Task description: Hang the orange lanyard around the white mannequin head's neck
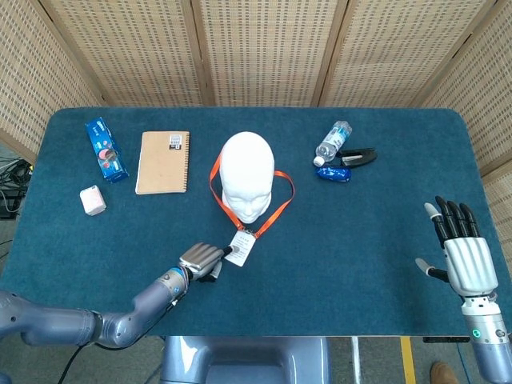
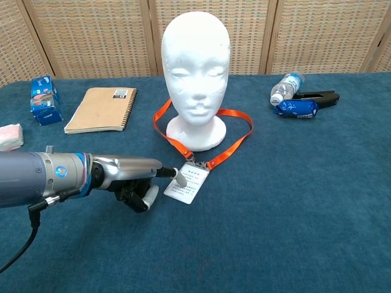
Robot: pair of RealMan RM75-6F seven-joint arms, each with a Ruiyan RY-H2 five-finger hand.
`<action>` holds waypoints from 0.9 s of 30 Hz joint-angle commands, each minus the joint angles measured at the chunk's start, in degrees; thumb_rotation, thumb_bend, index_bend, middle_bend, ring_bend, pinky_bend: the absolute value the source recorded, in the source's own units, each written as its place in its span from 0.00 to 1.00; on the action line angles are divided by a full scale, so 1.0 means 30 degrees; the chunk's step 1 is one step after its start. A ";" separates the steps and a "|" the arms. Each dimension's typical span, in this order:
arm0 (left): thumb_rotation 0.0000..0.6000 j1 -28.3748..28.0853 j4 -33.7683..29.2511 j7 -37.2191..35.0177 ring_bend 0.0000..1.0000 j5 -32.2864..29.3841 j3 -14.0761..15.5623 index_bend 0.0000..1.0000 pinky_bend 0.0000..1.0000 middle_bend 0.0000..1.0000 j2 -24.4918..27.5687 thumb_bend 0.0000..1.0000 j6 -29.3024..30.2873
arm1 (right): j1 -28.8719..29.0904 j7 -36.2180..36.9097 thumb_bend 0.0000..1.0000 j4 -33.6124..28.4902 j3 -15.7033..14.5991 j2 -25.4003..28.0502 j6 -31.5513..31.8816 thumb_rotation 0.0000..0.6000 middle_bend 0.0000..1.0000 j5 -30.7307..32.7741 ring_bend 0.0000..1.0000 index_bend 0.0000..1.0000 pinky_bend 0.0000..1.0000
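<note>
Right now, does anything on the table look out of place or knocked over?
Only the water bottle stands out: it lies on its side at the far right, against the black stapler-like tool. The orange lanyard loops around the white mannequin head, which stands upright, while the left hand presses a fingertip on the badge.
</note>
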 commanded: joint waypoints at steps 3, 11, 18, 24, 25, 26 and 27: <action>1.00 -0.0222 -0.0946 0.0050 1.00 -0.0063 0.0381 0.19 1.00 1.00 0.0622 0.86 -0.0211 | -0.0022 -0.0063 0.00 -0.0017 0.0058 -0.0027 -0.0050 1.00 0.00 -0.0033 0.00 0.00 0.00; 1.00 -0.0983 -0.2765 0.0393 1.00 -0.0159 0.1194 0.20 1.00 1.00 0.1444 0.86 -0.0982 | -0.0070 -0.0250 0.00 -0.0087 0.0152 -0.0084 -0.0095 1.00 0.00 -0.0107 0.00 0.00 0.00; 1.00 -0.1532 -0.3915 0.0375 1.00 -0.0200 0.1590 0.21 1.00 1.00 0.1832 0.86 -0.1195 | -0.0116 -0.0258 0.00 -0.0102 0.0220 -0.0080 -0.0118 1.00 0.00 -0.0133 0.00 0.00 0.00; 1.00 -0.2075 -0.4709 0.0417 1.00 -0.0323 0.1998 0.22 1.00 1.00 0.2049 0.86 -0.1372 | -0.0151 -0.0308 0.00 -0.0111 0.0241 -0.0081 -0.0105 1.00 0.00 -0.0224 0.00 0.00 0.00; 1.00 -0.2146 -0.4832 0.0385 1.00 -0.0320 0.2045 0.23 1.00 1.00 0.2078 0.86 -0.1395 | -0.0158 -0.0325 0.00 -0.0126 0.0249 -0.0084 -0.0095 1.00 0.00 -0.0238 0.00 0.00 0.00; 1.00 -0.2226 -0.4987 0.0314 1.00 -0.0302 0.2093 0.23 1.00 1.00 0.2115 0.86 -0.1432 | -0.0163 -0.0347 0.00 -0.0140 0.0259 -0.0085 -0.0101 1.00 0.00 -0.0242 0.00 0.00 0.00; 1.00 -0.2288 -0.5124 0.0236 1.00 -0.0244 0.2127 0.23 1.00 1.00 0.2163 0.86 -0.1444 | -0.0172 -0.0365 0.00 -0.0146 0.0264 -0.0084 -0.0116 1.00 0.00 -0.0238 0.00 0.00 0.00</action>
